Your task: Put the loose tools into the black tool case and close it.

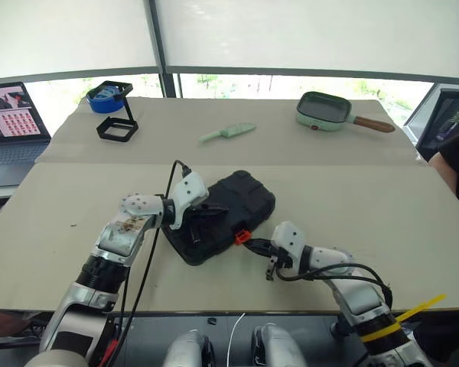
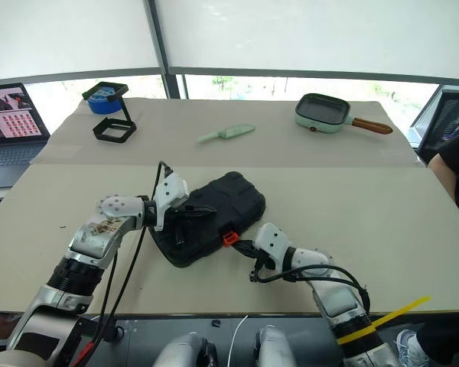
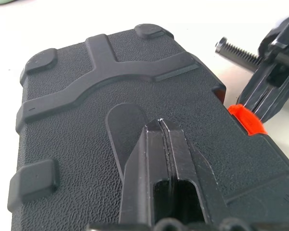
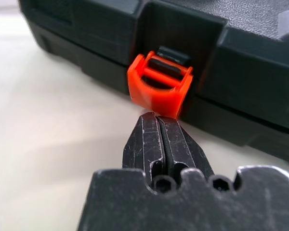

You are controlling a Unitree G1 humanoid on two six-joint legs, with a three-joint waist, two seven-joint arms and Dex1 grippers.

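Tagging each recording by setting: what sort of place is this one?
Probably an office or lab test area, not a home: a wide beige table by a row of windows, an open laptop at its edge, and unrelated props such as a green frying pan.

Case lid (image 1: 237,200) down — contents hidden; laptop (image 1: 8,130) and person (image 1: 457,164) cut by edges.

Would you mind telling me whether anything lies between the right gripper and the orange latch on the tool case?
Nothing: in the right wrist view the shut right gripper sits just below the orange latch of the closed black tool case, at most a sliver of bare table between.
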